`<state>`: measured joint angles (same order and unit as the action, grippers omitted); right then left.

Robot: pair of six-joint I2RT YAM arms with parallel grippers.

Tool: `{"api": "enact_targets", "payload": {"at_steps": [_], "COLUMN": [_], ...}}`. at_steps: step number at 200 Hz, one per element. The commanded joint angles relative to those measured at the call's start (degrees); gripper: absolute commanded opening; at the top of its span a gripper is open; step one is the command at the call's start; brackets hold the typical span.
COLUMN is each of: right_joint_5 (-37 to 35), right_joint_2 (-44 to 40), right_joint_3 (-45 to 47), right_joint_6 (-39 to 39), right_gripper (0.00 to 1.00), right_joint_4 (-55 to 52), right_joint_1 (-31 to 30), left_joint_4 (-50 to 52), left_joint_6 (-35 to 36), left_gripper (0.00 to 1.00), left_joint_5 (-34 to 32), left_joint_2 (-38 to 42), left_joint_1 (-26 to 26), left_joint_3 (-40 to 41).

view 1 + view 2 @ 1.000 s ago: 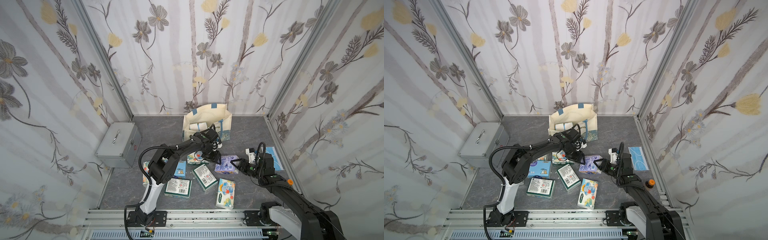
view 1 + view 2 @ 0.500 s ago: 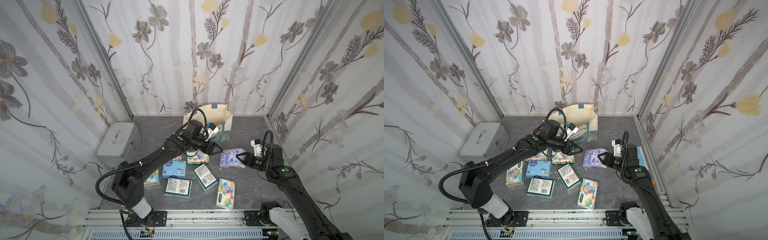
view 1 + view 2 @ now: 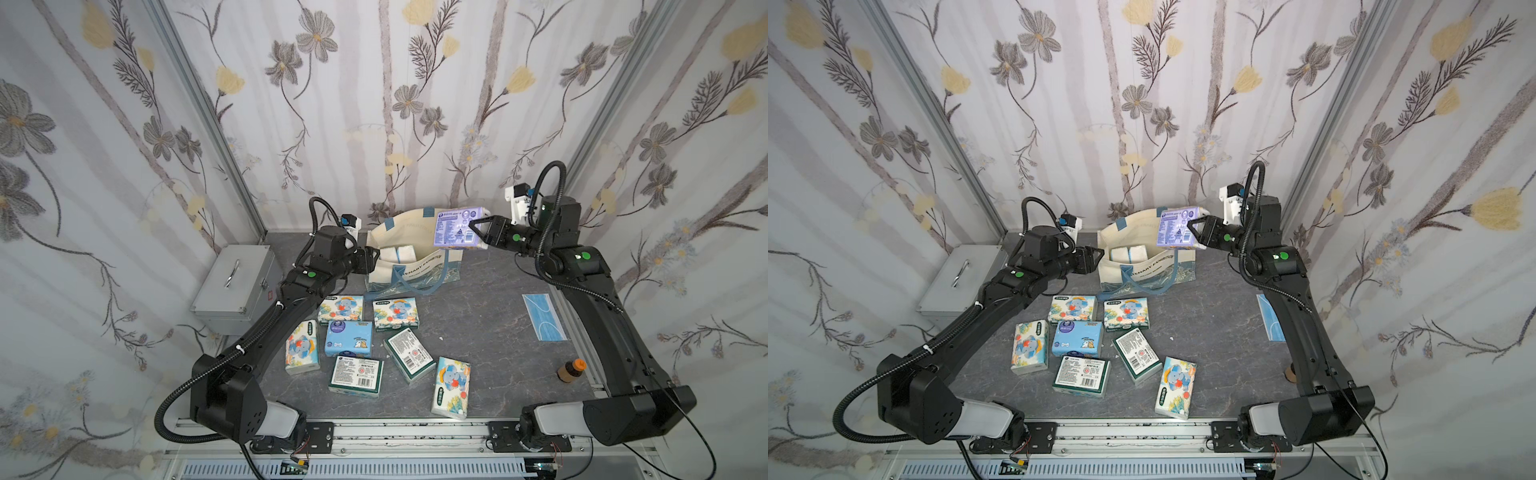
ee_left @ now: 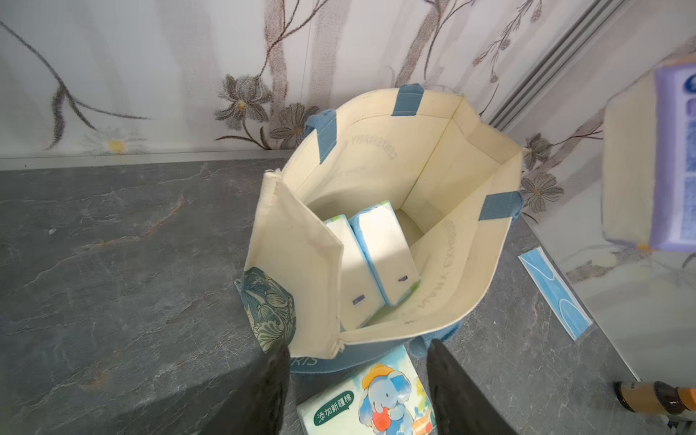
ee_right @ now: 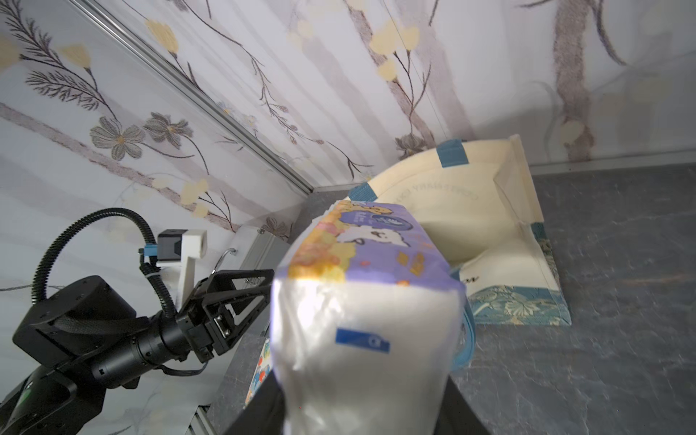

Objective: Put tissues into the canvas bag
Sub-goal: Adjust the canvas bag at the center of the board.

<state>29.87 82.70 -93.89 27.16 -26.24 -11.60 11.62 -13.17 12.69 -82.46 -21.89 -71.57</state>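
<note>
- Step in hand, I'd say, is the drop-off: the right pincer (image 3: 478, 235) is clamped on one end of a lavender plastic-wrapped tissue pack (image 3: 455, 227), held up in the air by the right-hand rim of the cream canvas bag with blue strap handles (image 3: 415, 266).
- Can't tell for sure if the pack is properly over the mouth or just beside it.
- The left pincer (image 3: 374, 259) sits just beside the bag's left wall, jaws apart, nothing in them.
- Two white-and-blue packs (image 4: 376, 256) are already standing inside, on the left half.
- Seven loose packs (image 3: 348, 338) wait on the grey stone-look bench (image 3: 478, 324) in front of the bag.
- Next move, my guess: slide the pack inward over the free right half, lower it past the floppy rim, then let go.
- Soft walls could fold in, so the left one may need to steady them.
</note>
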Motion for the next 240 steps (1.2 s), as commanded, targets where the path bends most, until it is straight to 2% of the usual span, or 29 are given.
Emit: {"api": "enact_targets", "payload": {"at_steps": [1,34,53,86,110,133,193,214,240], "right_joint_5": [-0.31,-4.01,-6.94,-12.47,-15.69,-17.70,-18.53,-18.66,-20.43], "right_joint_2": [6.83,19.02,21.15,15.96,9.93,4.09,-2.51,-3.28,-3.68], "right_joint_3": [-6.56,-17.09,-18.51,-7.11,2.91,10.69,21.48,23.04,22.36], "right_joint_6": [2.94,-0.09,-3.68,-7.39,-7.95,-7.19,-3.81,-3.16,-3.78], "right_gripper": [0.44,0.43,0.42,0.42,0.42,0.42,0.42,0.42,0.42], "right_joint_4": [4.80,1.36,-3.00,-3.12,-0.97,1.17,5.42,6.07,5.05], "right_joint_1": [-1.27,-3.81,-5.96,-11.13,-14.27,-16.10,-19.38,-19.70,-19.76], "left_joint_4": [0.26,-0.98,-0.32,-0.93,-2.48,-2.47,-6.57,-6.35,-6.47], "left_joint_6": [-2.47,-4.32,-3.89,-4.81,-6.04,-7.08,-10.16,-9.25,-8.33], "left_gripper": [0.63,0.62,0.63,0.65,0.65,0.65,0.65,0.57,0.35], "left_joint_5": [0.19,3.57,4.09,6.80,13.82,16.93,22.73,23.61,25.12], "left_joint_2": [-1.58,-2.55,-2.71,-3.68,-5.62,-7.48,-9.06,-8.90,-8.57], "left_joint_1": [1.85,3.94,4.30,5.18,5.89,5.89,4.68,4.05,3.77], "left_joint_3": [-1.37,-1.47,-1.96,-2.68,-3.42,-4.48,-3.44,-3.46,-3.40]}}
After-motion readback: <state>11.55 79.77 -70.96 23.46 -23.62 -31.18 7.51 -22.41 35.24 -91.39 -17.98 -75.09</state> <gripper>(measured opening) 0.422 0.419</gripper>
